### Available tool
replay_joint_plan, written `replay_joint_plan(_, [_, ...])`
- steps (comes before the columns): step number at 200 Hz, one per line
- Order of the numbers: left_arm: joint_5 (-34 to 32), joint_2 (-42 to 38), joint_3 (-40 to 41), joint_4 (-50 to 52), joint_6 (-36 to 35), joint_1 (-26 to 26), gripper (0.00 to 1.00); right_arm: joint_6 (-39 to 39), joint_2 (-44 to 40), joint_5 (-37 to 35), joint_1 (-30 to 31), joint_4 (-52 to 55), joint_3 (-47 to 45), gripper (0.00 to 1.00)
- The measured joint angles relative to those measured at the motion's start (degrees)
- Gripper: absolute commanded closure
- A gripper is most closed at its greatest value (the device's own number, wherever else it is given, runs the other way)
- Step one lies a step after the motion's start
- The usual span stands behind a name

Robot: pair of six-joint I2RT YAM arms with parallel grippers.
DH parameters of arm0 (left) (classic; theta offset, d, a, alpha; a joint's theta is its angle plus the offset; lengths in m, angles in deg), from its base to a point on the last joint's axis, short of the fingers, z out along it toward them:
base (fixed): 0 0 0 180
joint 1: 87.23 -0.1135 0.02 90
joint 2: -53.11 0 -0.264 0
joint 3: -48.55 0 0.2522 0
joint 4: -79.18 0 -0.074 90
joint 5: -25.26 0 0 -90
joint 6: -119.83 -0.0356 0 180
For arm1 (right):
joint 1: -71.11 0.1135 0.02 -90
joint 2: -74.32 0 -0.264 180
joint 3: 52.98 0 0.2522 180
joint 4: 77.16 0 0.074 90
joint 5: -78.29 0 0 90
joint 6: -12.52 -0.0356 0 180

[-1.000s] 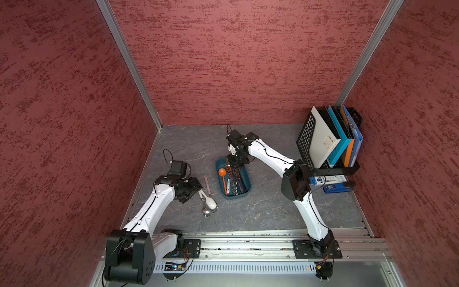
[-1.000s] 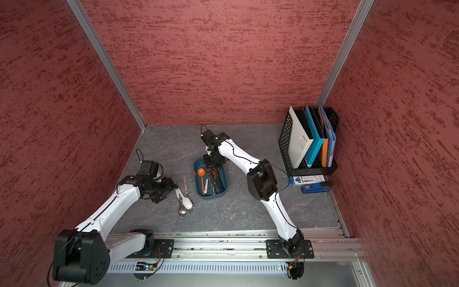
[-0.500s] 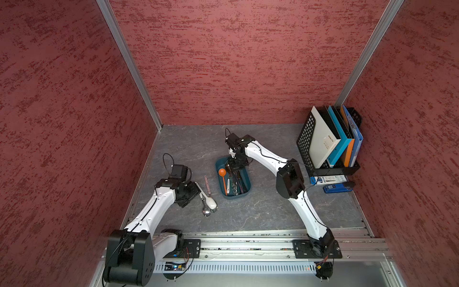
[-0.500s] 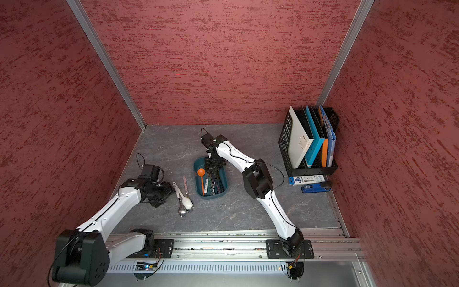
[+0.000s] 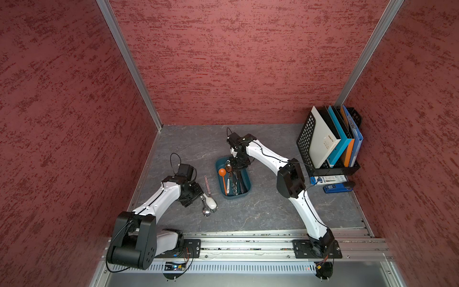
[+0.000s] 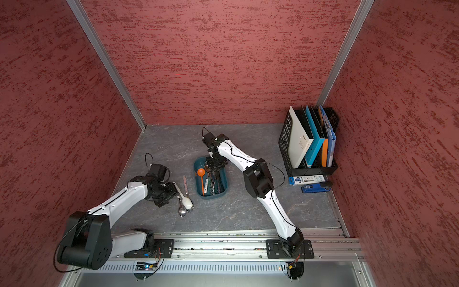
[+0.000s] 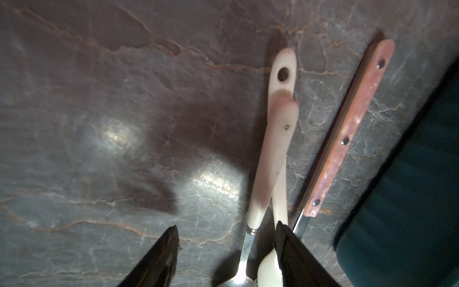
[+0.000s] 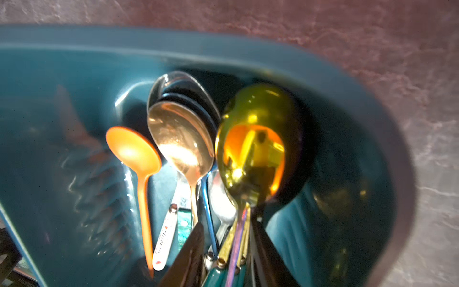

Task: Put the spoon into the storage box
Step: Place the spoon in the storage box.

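Right elbow (image 5: 289,179) swung inward | right jaws apart astride gold spoon (image 8: 250,154) | left jaws apart

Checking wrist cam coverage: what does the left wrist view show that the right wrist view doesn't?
Left wrist only: cream-handled metal spoon, white spoon with holed handle, pink riveted handle, all loose on the table, at the open left end effector.
Right wrist only: orange spoon, steel spoon, gold spoon inside the storage box, right end effector over their handles.
Both: storage box, table.
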Motion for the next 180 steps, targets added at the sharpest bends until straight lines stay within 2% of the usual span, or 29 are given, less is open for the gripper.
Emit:
replay_joint_plan(62, [-0.8,3.8,-0.9,-1.8,-0.7,0.2,0.38,1.0,-8.0,-0.4,0.0,-0.5,-5.2,0.67])
replay_joint_plan(96, [-0.9,5.5,-2.0,-3.0,-1.4,0.4,0.41,1.5,-11.8,-1.3,0.0,-1.9,-9.4,0.68])
replay_joint_plan(180, [-0.9,4.0,-2.9,-4.1,-3.1,0.6,0.43,1.9,-12.5,-1.9,0.0,-2.4,-10.9,0.7])
